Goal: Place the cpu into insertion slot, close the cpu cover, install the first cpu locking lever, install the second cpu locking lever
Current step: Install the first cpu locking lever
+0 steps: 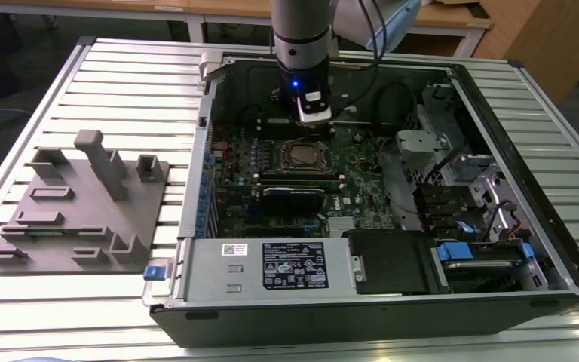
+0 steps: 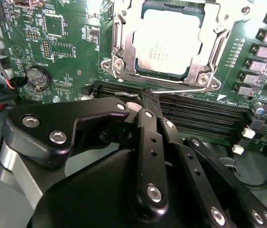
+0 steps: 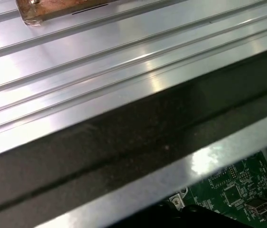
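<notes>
My end effector [image 2: 146, 95], a pair of black linkage fingers, is drawn together until the tips almost meet. They sit at the free end of one thin silvery wire locking lever [image 2: 180, 90]; I cannot tell whether they pinch it. The second wrist view gives me that detail. Just beyond it there I see one flat silver-grey square cpu [image 2: 169, 40] seated in its socket, with one silvery windowed cpu cover [image 2: 125, 50] lying flat over its edges, on the green circuit board [image 2: 76, 42].

The exterior view gives me placement instead: the end effector [image 1: 312, 115] hangs inside the open black computer case [image 1: 370, 328], just beside the square insertion slot [image 1: 300, 156]. One grey moulded fixture [image 1: 78, 211] lies on the slatted aluminium desk [image 1: 118, 83], toward the exterior view's left.

The first wrist view shows desk slats [image 3: 100, 61] and the case's dark edge [image 3: 124, 142].
</notes>
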`<state>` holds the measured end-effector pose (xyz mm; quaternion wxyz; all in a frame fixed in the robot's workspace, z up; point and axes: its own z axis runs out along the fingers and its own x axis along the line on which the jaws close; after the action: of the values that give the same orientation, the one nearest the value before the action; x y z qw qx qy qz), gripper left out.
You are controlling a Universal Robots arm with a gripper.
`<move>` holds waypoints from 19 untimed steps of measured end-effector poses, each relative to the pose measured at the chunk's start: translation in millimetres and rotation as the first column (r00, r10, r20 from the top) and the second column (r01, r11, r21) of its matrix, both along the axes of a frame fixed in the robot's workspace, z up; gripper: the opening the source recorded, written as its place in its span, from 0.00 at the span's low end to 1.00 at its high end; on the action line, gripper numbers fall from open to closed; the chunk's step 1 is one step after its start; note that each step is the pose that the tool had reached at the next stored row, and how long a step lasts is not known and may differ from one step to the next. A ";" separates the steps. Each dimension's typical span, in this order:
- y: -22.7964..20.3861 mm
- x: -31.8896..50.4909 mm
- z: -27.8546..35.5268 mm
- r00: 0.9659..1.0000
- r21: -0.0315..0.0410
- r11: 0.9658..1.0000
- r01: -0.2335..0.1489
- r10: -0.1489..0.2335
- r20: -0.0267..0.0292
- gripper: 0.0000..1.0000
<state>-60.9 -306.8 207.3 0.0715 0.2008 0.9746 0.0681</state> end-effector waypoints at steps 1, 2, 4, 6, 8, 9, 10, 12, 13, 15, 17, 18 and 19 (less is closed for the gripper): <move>0.0 -0.2 0.0 1.000 0.001 1.000 0.000 0.000 0.000 0.10; 0.0 -0.3 -0.1 1.000 0.001 1.000 0.000 0.000 0.001 0.10; 0.0 -0.6 0.0 1.000 0.001 1.000 0.000 0.000 0.002 0.10; 0.0 -0.9 -0.4 1.000 0.001 1.000 0.000 0.000 0.004 0.10; 0.0 -1.1 -0.9 1.000 0.001 1.000 0.000 0.000 0.007 0.10; 0.0 -1.1 -1.5 1.000 0.001 1.000 0.000 0.000 0.008 0.10; 0.0 -1.2 -2.3 1.000 0.001 1.000 0.000 0.000 0.009 0.10; 0.0 -1.4 -3.8 1.000 0.001 1.000 0.000 0.000 0.012 0.10; -0.1 -1.5 -4.1 1.000 0.001 1.000 0.000 0.000 0.013 0.10; -0.1 -1.6 -4.5 1.000 0.001 1.000 0.000 0.000 0.015 0.10; 0.0 -1.6 -4.7 1.000 0.001 1.000 0.000 0.000 0.017 0.10; 0.0 -1.6 -4.9 1.000 0.001 1.000 0.000 0.000 0.018 0.10; 0.1 -1.6 -5.0 1.000 0.001 1.000 0.000 0.000 0.018 0.10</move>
<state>-62.5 -306.7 202.3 0.0801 0.2002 0.9739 0.0703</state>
